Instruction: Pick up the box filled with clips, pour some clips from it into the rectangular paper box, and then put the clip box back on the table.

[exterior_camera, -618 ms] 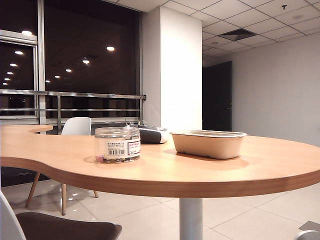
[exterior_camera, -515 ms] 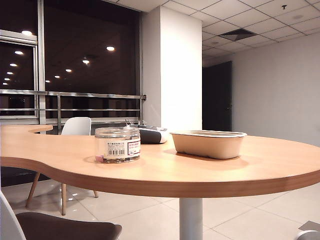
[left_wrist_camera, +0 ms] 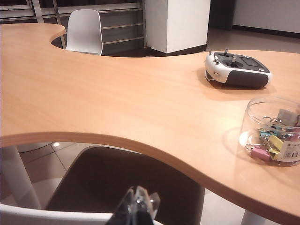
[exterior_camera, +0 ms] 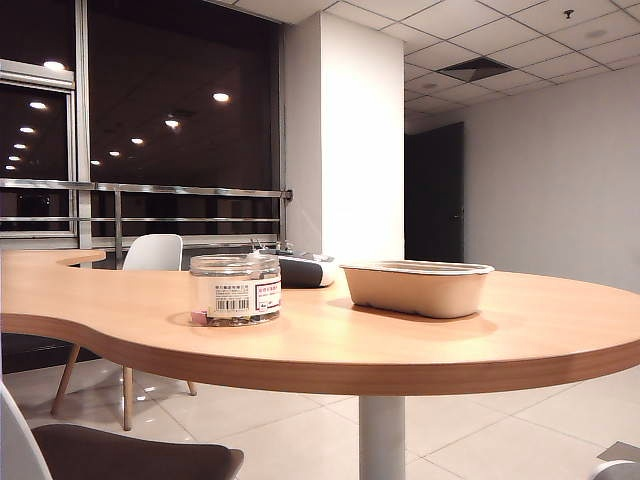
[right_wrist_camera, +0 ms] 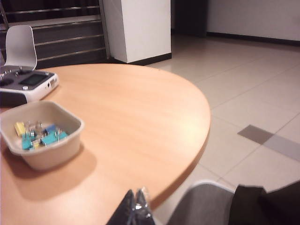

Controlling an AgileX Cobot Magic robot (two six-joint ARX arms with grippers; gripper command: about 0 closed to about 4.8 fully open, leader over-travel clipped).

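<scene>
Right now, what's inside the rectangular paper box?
The right wrist view shows the rectangular paper box already holding a few clips, yellow and teal. Its near wall hides part of the floor. Both grippers, left and right, sit shut off the table's edge.

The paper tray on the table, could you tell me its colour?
Beige, with a plain unpatterned surface; the paper tray shows best in the exterior view.

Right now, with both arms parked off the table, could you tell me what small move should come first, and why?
Probably open the left gripper and start it toward the clip jar. The jar stands upright and untouched on the table, on that arm's side, and both the left and right gripper sit shut, short of the table edge. The paper tray waits beside it.
</scene>
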